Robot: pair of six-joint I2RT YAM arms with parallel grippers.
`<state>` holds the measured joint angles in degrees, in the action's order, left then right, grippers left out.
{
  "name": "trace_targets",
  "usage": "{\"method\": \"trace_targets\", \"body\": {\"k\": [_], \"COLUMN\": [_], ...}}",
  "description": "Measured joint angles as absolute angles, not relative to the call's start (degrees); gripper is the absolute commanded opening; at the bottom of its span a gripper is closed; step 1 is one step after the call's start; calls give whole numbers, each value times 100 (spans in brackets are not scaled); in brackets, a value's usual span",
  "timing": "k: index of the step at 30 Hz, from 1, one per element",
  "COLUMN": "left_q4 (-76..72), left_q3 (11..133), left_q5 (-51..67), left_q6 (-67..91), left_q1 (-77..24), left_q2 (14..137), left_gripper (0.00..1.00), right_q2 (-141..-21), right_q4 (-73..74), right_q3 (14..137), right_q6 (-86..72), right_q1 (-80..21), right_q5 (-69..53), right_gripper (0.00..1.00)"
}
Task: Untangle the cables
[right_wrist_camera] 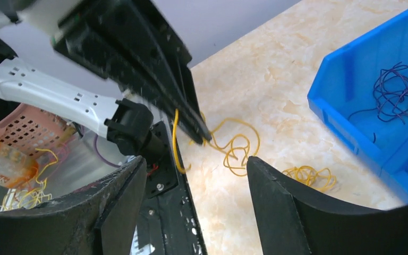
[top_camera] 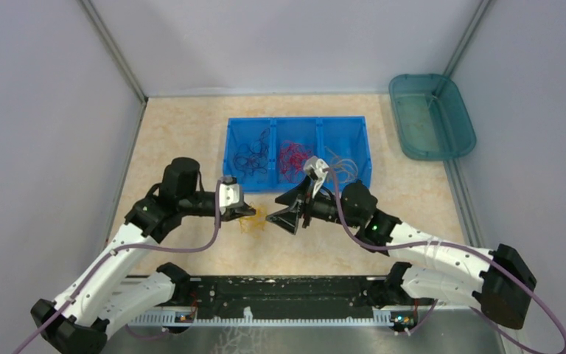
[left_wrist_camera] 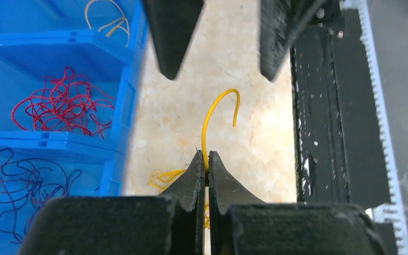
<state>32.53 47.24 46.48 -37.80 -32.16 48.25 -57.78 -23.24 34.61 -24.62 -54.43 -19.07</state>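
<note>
Cable point(left_wrist_camera: 206, 125), yellow, is pinched in the closed left claw point(left_wrist_camera: 206, 158), above a yellow tangle point(right_wrist_camera: 236, 149) on the desk point(right_wrist_camera: 297, 64). Right claw point(right_wrist_camera: 194, 167) gapes empty beside it. Lift slowly so the loops slip free without knotting, and pin the tangle if it rises.

Tangled yellow cables point(top_camera: 253, 220) loose on tabletop point(top_camera: 184, 133), one strand point(left_wrist_camera: 210, 114) arching upward; red cables point(top_camera: 292, 158), navy cables point(top_camera: 252, 156) heaped in separate blue bin point(top_camera: 298, 120) compartments.

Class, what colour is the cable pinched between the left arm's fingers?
Yellow. The cable shows best in the left wrist view.
</note>
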Motion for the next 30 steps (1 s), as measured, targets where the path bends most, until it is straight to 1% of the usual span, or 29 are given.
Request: {"method": "trace_targets", "body": {"k": [6, 9, 11, 13, 14, 18, 20, 23, 26, 28, 29, 30], "left_q4": [2517, 2088, 1855, 1712, 1658, 1538, 1535, 1586, 1747, 1909, 1997, 2058], "left_q3": [5148, 5378, 5516, 5625, 5664, 5789, 5848, 5966, 6191, 6329, 6394, 6438], "left_q5": [4733, 4919, 5050, 5146, 5179, 5269, 5299, 5301, 5221, 5118, 5043, 4969], "left_q6": [-2475, -1772, -1339, -1035, -921, -550, -449, -438, -626, -814, -947, -1039], "left_q1": [-3216, -3216, -3216, -3216, -3216, -3216, -3216, -3216, -3216, -3216, -3216, -3216], "left_q2": [5054, 5172, 5256, 5330, 5358, 5393, 5391, 5384, 5347, 5299, 5266, 5236], "left_gripper": [1, 1, 1, 1, 1, 1, 1, 1, 1, 2, 6, 21], "right_q2": [-5583, -5850, -6134, -6495, -6674, -7290, -7550, -7636, -7542, -7269, -7026, -6733], "right_q4": [-3079, -3461, -3664, -3933, -4106, -4801, -5146, -5522, -5645, -5513, -5323, -5127], "right_q3": [2751, 2762, 2880, 3068, 3144, 3232, 3192, 2869, 2436, 2156, 2062, 2012], "right_q6": [-2366, -2193, -2093, -2014, -1994, -2058, -2185, -2349, -2427, -2421, -2412, -2405], "right_q1": [-5476, -5579, -5649, -5697, -5717, -5778, -5798, -5804, -5804, -5802, -5791, -5747], "right_q5": [-1747, -1651, -1610, -1551, -1518, -1350, -1269, -1160, -1039, -906, -821, -749], "right_gripper": [72, 72, 70, 63, 57, 18, 6, 0, 0, 0, 0, 0]}}
